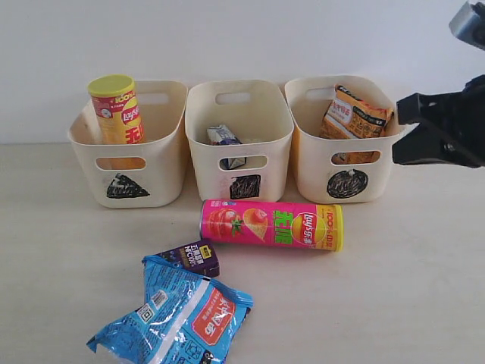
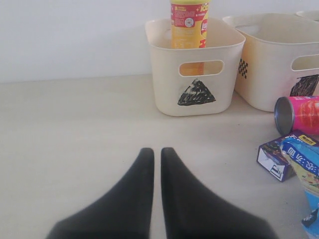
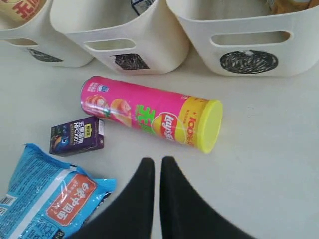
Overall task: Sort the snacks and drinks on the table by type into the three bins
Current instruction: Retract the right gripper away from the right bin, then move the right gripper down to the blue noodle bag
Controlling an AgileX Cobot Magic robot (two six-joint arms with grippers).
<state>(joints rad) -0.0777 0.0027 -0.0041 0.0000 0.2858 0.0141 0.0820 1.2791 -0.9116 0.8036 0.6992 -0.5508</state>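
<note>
Much bare table beside triangle bin

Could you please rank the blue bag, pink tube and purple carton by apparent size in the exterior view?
1. blue bag, though it is nearest the camera, so unsure against the tube
2. pink tube
3. purple carton, clearly smallest

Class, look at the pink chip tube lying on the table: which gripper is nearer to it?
Right. The right gripper, shut, is close to the pink chip tube, facing its side. The left gripper, also shut, is farther off, out beyond the tube's metal end.
</note>
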